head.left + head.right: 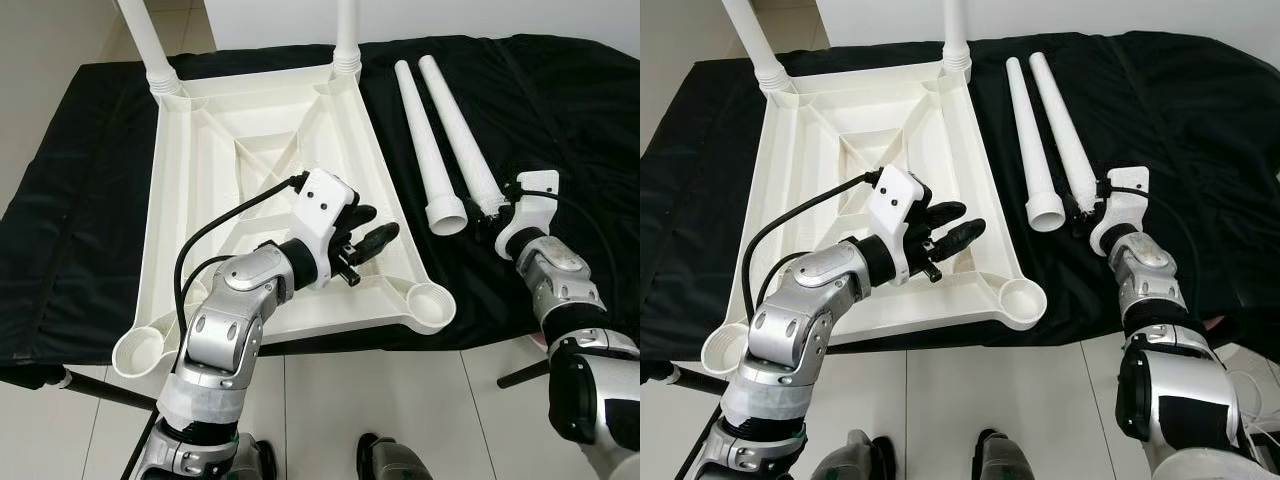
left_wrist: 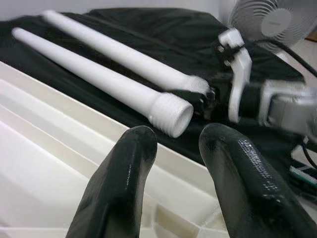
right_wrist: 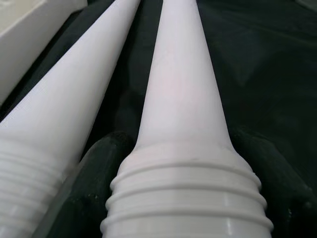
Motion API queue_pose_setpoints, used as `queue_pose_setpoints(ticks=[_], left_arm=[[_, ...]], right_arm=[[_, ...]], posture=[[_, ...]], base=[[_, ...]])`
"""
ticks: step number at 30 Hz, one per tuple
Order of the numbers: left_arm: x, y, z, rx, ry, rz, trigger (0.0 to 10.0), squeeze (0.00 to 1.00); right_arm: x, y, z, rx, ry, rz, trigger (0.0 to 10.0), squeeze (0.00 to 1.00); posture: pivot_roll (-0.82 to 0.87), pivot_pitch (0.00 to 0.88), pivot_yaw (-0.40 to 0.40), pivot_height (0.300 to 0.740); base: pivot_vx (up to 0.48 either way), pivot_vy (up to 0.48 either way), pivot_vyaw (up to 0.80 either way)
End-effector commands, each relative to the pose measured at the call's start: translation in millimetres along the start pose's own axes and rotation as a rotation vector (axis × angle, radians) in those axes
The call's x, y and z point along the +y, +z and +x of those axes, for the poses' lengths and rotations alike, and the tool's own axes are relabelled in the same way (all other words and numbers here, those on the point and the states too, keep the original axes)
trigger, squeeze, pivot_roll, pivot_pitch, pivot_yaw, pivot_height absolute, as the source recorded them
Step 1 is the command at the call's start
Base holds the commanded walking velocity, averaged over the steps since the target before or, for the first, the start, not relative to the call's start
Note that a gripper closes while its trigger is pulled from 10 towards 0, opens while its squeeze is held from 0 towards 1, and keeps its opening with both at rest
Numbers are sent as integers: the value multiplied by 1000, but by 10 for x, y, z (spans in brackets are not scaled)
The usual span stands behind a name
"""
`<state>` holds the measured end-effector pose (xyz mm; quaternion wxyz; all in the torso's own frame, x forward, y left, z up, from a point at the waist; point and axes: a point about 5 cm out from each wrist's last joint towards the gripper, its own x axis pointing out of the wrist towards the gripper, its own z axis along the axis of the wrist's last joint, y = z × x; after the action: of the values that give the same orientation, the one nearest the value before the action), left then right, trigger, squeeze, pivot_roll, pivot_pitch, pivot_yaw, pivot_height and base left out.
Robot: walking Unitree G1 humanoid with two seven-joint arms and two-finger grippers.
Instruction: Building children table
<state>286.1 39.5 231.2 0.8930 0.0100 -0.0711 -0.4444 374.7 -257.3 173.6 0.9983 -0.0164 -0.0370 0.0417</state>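
Near sockets: two empty round sockets are waiting at the near corners of the upturned white table top [image 1: 250, 170], one at the near left [image 1: 140, 350] and one at the near right [image 1: 432, 303].
Left gripper: the left gripper [image 1: 365, 240] is hovering over the near right part of the table top, its two black fingers [image 2: 119, 173] parted a little and holding nothing.
Right gripper: the right gripper [image 1: 497, 212] is sitting at the threaded near end of the right-hand loose leg [image 1: 455, 125], a finger on each side of it; I judge it is closing on that leg, though I cannot tell whether it is gripping firmly.
Loose legs: the second loose leg [image 1: 422, 140] is lying just beside the first on the black-covered worktop [image 1: 80, 200], to the right of the table top.
Far corners: two legs [image 1: 347, 30] are already standing in the far sockets.
Doing it well: grip close to the threads, lift the leg clear of its neighbour, stand it upright over the near right socket and turn it squarely so the threads are not crossing; the left gripper could be steadying the table top.
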Motion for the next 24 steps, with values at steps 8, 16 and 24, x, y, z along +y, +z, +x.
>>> queue_pose_setpoints(ticks=[8,16,24], left_arm=[[81,24,15,-36,100,2,10000,0],[150,63,50,-78,102,0,10000,0],[238,58,39,-94,86,6,10000,0]], right_arm=[[130,3,-55,-151,-48,73,10000,0],[276,87,-99,-286,-75,120,10000,0],[361,171,-203,-401,-58,142,10000,0]], posture=[[-47,77,3,740],[-62,38,1,740],[-73,10,5,740]], base=[[0,0,0],[0,0,0],[0,0,0]])
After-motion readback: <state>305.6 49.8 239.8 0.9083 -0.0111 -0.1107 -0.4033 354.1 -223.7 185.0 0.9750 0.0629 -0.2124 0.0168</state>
